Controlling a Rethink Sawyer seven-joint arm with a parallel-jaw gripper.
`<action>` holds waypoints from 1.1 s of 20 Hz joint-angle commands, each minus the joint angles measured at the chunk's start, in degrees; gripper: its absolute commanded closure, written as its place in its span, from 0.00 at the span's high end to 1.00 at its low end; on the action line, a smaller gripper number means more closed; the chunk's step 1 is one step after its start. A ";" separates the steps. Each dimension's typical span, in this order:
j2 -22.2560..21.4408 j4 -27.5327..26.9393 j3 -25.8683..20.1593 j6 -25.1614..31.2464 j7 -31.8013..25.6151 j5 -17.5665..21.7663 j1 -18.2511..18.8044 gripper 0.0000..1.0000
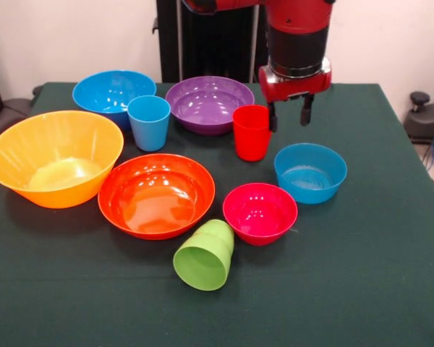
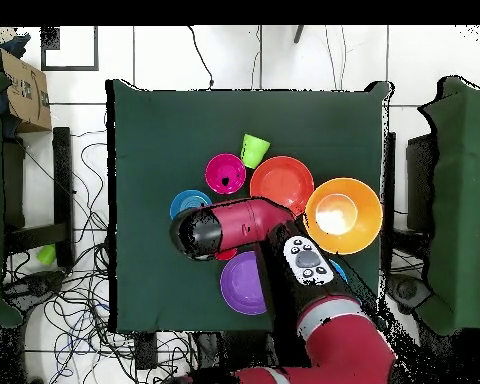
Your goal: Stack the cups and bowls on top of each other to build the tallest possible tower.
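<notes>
My gripper (image 1: 289, 114) is open and empty, hanging just right of the upright red cup (image 1: 252, 131) and behind the small blue bowl (image 1: 310, 172). The small magenta bowl (image 1: 260, 212) sits in front of them. Two lime green cups (image 1: 205, 254), one inside the other, lie on their side near the front. The red-orange bowl (image 1: 156, 194), very large yellow-orange bowl (image 1: 54, 155), light blue cup (image 1: 149, 121), large blue bowl (image 1: 112, 92) and purple bowl (image 1: 209, 103) stand apart. Nothing else is stacked. In the overhead view my arm (image 2: 239, 225) hides the gripper and the red cup.
The ware sits on a table with a dark green cloth (image 1: 362, 289). The black pedestal (image 1: 210, 36) stands at its far side. In the overhead view, cables (image 2: 69, 300) and a cardboard box (image 2: 24, 90) lie on the floor around the table.
</notes>
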State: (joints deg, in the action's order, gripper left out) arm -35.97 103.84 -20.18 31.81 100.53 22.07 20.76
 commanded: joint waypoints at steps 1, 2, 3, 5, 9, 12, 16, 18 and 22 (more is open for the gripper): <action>2.59 -3.96 3.01 1.80 9.10 -1.46 -4.46 1.00; 3.78 -5.41 3.58 1.37 8.56 -1.00 -4.87 1.00; 5.17 -6.95 3.67 0.85 6.59 -0.15 -4.18 1.00; 6.27 -8.94 3.95 1.32 3.92 1.07 -3.52 1.00; 7.97 -11.19 5.23 -0.22 1.57 3.60 -3.15 1.00; 9.32 -12.08 5.78 -1.79 1.73 4.22 -3.62 1.00; 10.17 -12.89 5.91 -2.49 0.95 4.58 -3.60 1.00; 10.48 -13.17 5.75 -2.66 0.84 4.40 -3.64 1.00; 11.14 -13.91 5.71 -3.18 0.41 4.32 -3.71 1.00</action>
State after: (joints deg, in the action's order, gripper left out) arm -27.48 94.94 -14.60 31.81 100.53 22.00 17.41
